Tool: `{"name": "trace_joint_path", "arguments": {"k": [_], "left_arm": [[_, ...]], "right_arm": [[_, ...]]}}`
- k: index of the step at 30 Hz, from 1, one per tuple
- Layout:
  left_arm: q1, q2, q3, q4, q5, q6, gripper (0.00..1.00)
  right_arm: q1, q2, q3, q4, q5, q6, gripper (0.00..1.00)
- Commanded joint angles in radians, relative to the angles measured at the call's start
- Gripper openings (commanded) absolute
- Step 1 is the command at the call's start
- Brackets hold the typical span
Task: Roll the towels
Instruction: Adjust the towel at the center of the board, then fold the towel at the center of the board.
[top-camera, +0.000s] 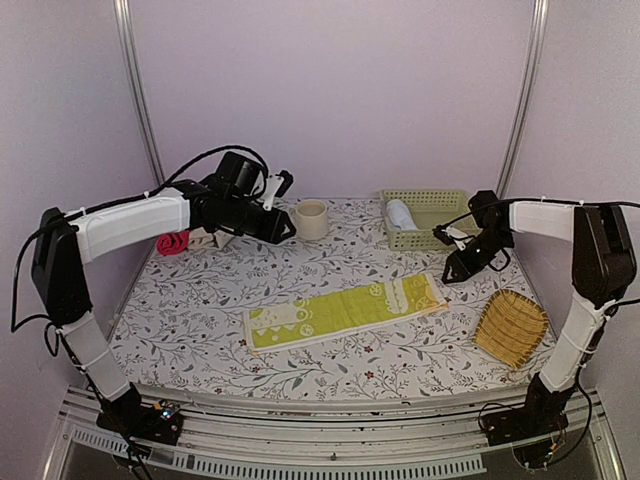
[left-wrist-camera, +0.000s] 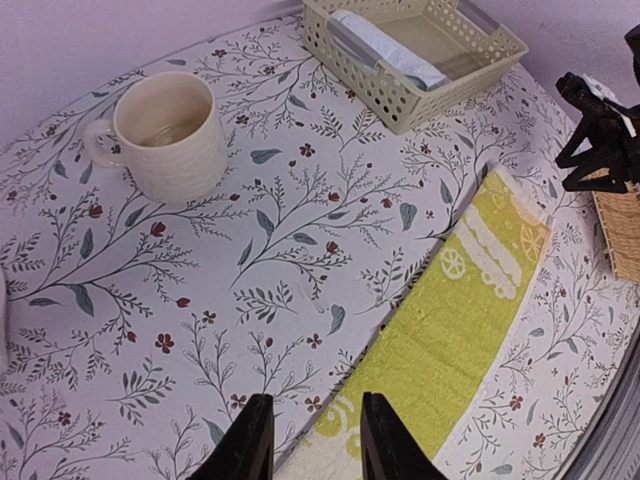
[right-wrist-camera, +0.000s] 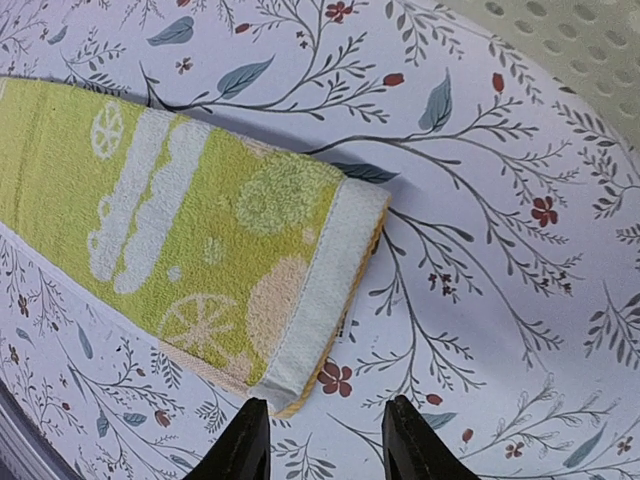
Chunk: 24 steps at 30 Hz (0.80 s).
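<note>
- Yellow-green and cream patterned towel (top-camera: 345, 310) lies flat on the floral table (top-camera: 180, 330); I see bare room round its right end.
- Pale blue terry towel (top-camera: 402, 215) sits half hidden inside the cream perforated basket (top-camera: 440, 200).
- Left gripper (left-wrist-camera: 317, 405) and right gripper (right-wrist-camera: 322, 408): both spread apart, empty.

My left arm (top-camera: 130, 225) and right arm (top-camera: 545, 220) each wear a white shell over one long link. The joints and upper links are matt black, and the lowest segments are sheathed white again. A thin black cable (top-camera: 200, 163) loops over my left arm. My left claw (left-wrist-camera: 316, 420) and right claw (right-wrist-camera: 327, 420) are black, each with two tapering fingers. My bases (top-camera: 150, 425) are black blocks.
</note>
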Motion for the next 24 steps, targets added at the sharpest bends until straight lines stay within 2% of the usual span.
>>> {"name": "trace_joint_path", "arguments": {"k": [1, 13, 24], "left_arm": [[0.033, -0.014, -0.072, 0.031, 0.051, 0.004, 0.32], [0.076, -0.092, -0.118, 0.043, 0.055, 0.009, 0.32], [0.087, -0.113, -0.123, 0.037, 0.053, 0.005, 0.32]], "right_arm": [[-0.002, 0.092, 0.060, -0.040, -0.072, 0.009, 0.41], [0.064, 0.231, 0.135, -0.026, 0.040, 0.013, 0.40], [0.126, 0.271, 0.103, -0.020, 0.227, 0.004, 0.40]]}}
